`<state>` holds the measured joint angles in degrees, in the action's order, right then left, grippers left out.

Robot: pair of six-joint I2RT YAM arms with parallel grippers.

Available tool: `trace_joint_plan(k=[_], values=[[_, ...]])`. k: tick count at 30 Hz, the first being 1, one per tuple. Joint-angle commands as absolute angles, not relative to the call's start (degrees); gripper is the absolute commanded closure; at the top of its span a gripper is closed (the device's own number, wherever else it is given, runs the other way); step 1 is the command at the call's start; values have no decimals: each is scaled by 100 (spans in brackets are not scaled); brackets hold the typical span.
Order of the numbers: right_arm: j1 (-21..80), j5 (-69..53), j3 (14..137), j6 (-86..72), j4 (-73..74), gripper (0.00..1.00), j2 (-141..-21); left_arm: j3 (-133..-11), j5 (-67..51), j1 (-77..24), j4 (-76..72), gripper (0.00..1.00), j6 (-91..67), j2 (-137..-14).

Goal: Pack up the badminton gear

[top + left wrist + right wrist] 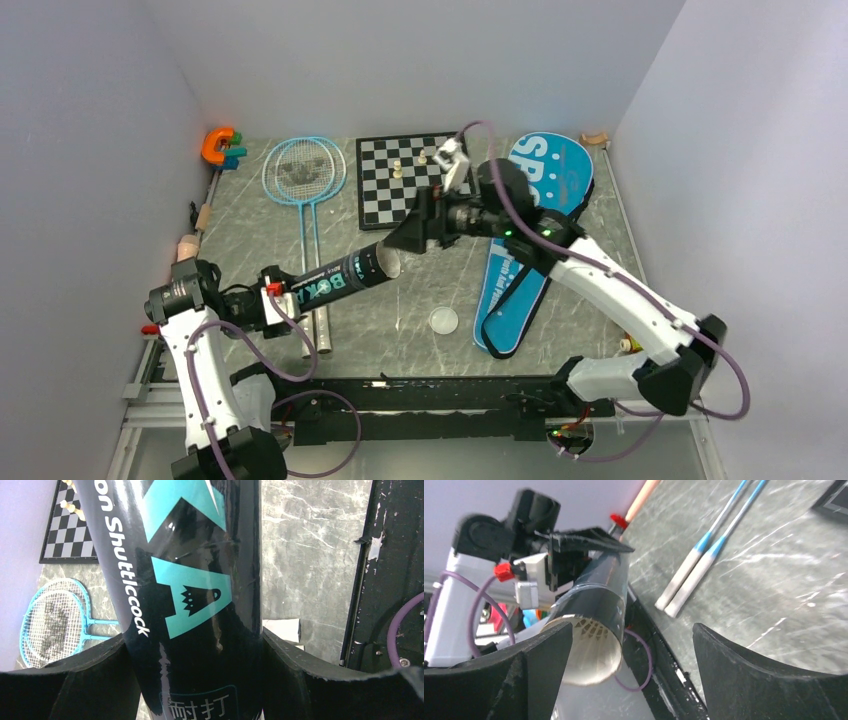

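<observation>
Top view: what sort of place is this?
Likely a robot lab cell: white walls box in a marbled table, two arms bolted at its edge, staged props like rackets and a chessboard.

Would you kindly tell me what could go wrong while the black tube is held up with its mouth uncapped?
1. The left gripper holds the shuttlecock tube off the table, its round lid lying apart, so the shuttlecock at its mouth might slip out.
2. The right gripper, open, sits close to the tube's rim and may knock it askew.
</observation>
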<state>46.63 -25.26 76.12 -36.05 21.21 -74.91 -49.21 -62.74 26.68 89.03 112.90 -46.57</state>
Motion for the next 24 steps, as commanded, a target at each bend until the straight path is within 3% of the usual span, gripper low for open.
trace_joint_plan(k=[1, 11, 16, 24], values=[[4099, -2767, 7922, -3458, 2284, 6, -6730, -4949, -6539, 2653, 8990, 76, 11408, -4711], [2520, -2315, 6942, -3169, 2750, 11, -6680, -4983, -6575, 2654, 8975, 75, 11283, -4653], [1846, -1912, 6401, -3006, 1990, 15, -7651, -4890, -6535, 2650, 8567, 75, 10591, -4483], [1633, -2045, 6298, -3461, 848, 22, -9186, -4881, -6402, 2652, 8213, 78, 9887, -4403]])
